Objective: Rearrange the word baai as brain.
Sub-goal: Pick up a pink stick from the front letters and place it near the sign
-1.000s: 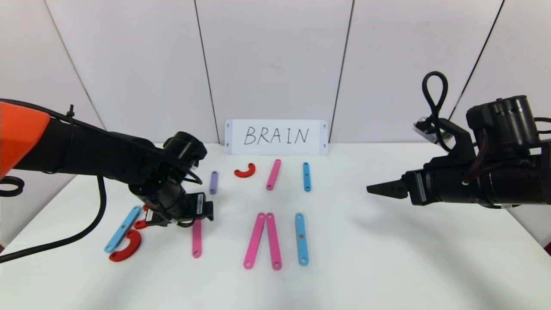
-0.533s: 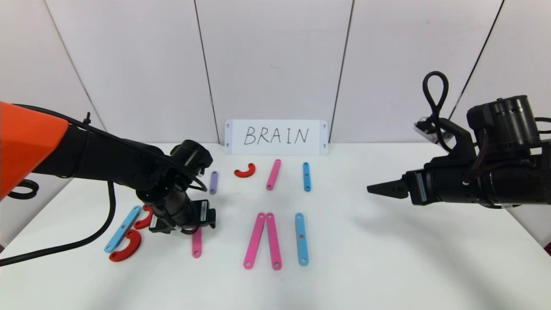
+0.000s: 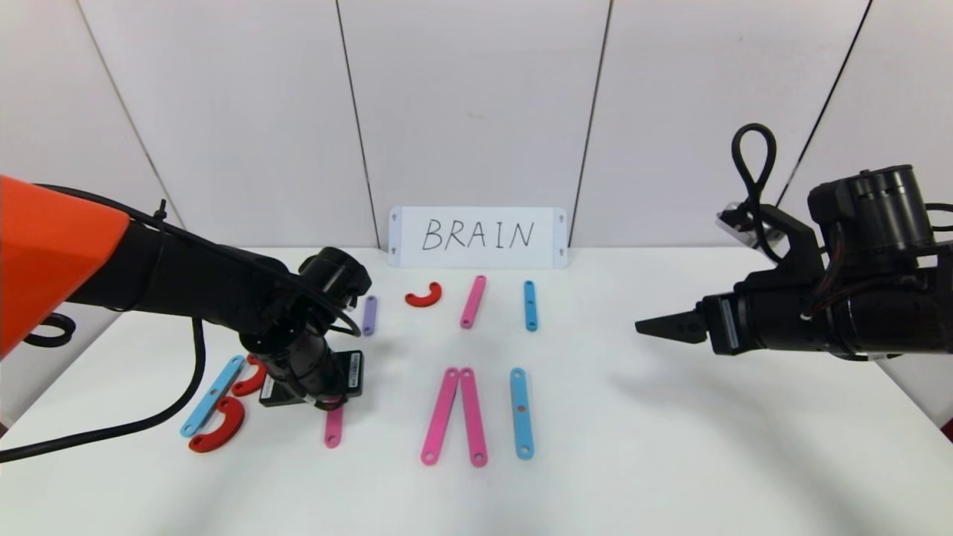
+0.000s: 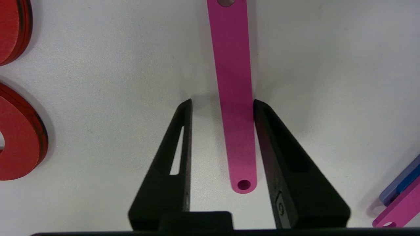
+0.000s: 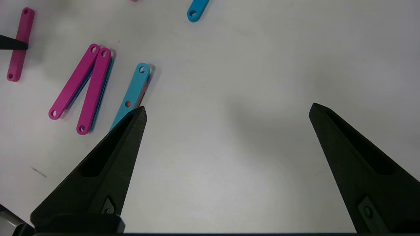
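Observation:
The letter pieces lie flat on the white table (image 3: 670, 447). At the left are a blue strip (image 3: 212, 394) and two red curves (image 3: 249, 378) (image 3: 220, 426). To their right lies a single pink strip (image 3: 333, 430). My left gripper (image 4: 222, 102) is open and low over this strip (image 4: 233, 82). Its jaws straddle the strip's middle; one finger touches its edge and the other stands apart. A pink strip pair (image 3: 454, 417) forms a narrow wedge beside a blue strip (image 3: 521, 412). My right gripper (image 3: 649, 326) is open and empty, held above the table's right side.
A back row holds a purple strip (image 3: 368, 315), a small red curve (image 3: 424, 295), a pink strip (image 3: 472, 301) and a blue strip (image 3: 530, 305). A white card handwritten BRAIN (image 3: 476, 237) leans on the back wall.
My left gripper has turned and come down over the single pink strip, now covering its far half. The strip's near end has shifted slightly left. The right arm has not moved.

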Controlling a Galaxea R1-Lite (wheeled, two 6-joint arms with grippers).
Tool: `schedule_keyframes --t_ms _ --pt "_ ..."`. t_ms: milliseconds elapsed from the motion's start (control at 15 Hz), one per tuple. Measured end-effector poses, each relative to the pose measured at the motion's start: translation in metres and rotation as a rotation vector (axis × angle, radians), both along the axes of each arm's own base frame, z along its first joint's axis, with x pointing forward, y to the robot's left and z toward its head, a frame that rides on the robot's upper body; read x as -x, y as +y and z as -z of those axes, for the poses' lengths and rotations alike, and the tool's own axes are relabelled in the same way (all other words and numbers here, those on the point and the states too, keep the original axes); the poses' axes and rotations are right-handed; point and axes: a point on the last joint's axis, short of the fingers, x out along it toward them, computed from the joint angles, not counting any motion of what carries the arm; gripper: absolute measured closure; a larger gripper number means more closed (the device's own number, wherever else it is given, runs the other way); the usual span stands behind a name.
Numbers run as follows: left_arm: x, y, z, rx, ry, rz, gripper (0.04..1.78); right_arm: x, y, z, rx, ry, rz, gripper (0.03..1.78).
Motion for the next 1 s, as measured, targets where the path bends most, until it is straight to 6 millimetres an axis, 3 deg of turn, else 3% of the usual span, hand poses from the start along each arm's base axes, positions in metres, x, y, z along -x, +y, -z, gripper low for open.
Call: schedule_keyframes --t_ms 133,533,1000 --pt "0.0 0.0 0.001 -0.001 0.002 0.001 1.51 0.0 0.0 0.0 0.0 0.001 -0.001 0.08" --pt "0.002 0.0 -0.006 0.004 -0.015 0.01 1.55 0.0 -0.008 -0.002 -0.048 0.006 -0.026 0.08" --pt "-0.014 -0.005 -0.058 0.067 -0.187 0.155 1.55 -0.005 -0.024 -0.006 -0.091 -0.004 -0.017 0.08"
